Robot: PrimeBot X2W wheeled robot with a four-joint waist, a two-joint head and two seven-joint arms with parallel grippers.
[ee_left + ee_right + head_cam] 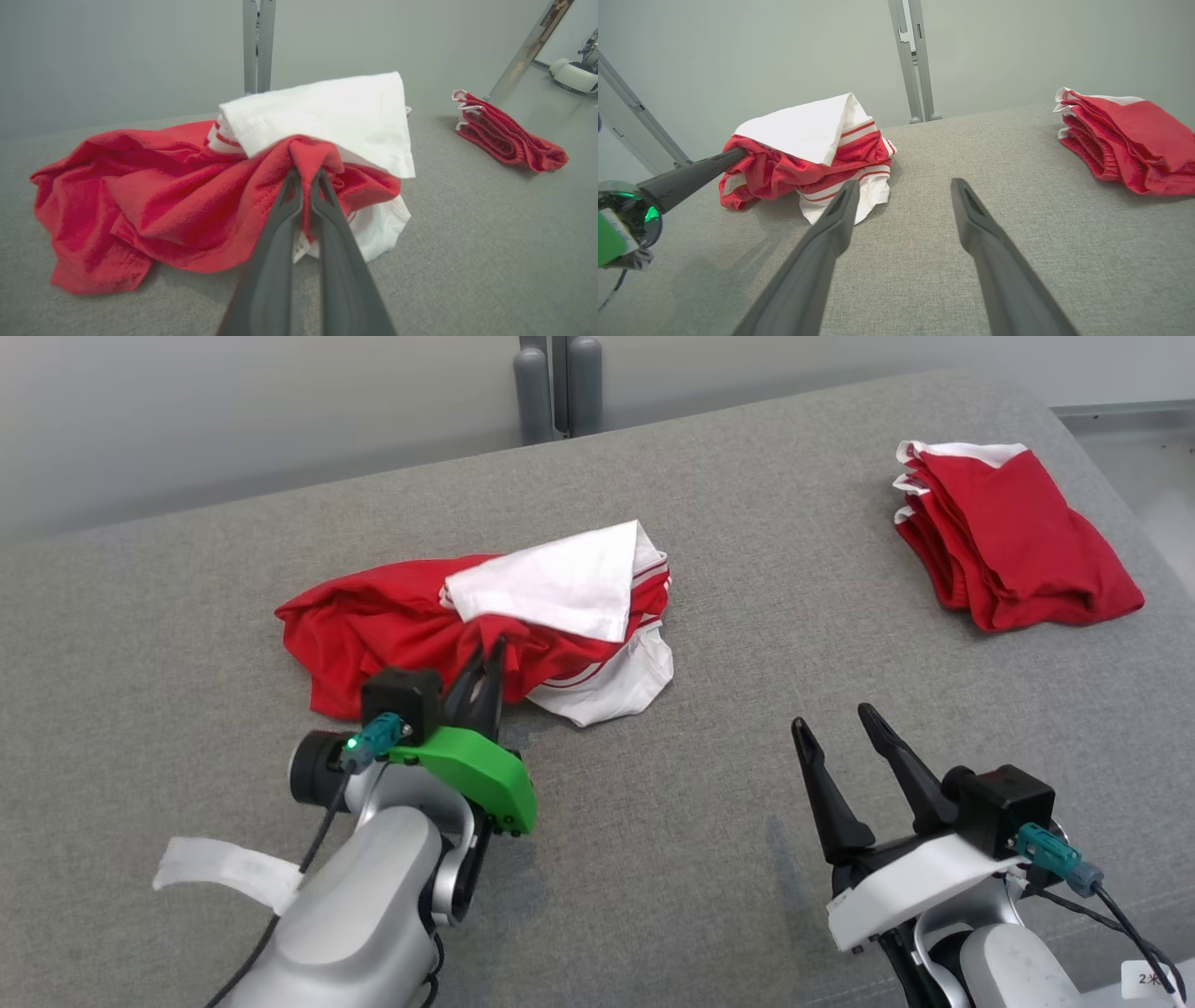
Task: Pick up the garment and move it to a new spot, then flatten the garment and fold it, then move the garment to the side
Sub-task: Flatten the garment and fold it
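Red and white cloth is lying in a crumpled heap, the garment [392, 625], on the grey padded table [709, 803]. The left gripper [485, 658] is reaching into the garment's near edge. Its two dark fingers [280, 219] are pressing almost together and pinching a raised ridge of red fabric between their tips. Just beyond that pinch, a white panel of the garment is lying folded over the red, and more white with red stripes is spilling out on the garment's right side.

The right gripper [834, 719] is sitting to the right of the garment and nearer the robot, clear of the cloth. Its fingers are spreading wide apart and gripping nothing; it is not touching the table.

A folded red stack [1018, 555] with white edging is lying well to the garment's right and farther back. Two grey posts [558, 383] are standing behind the garment.
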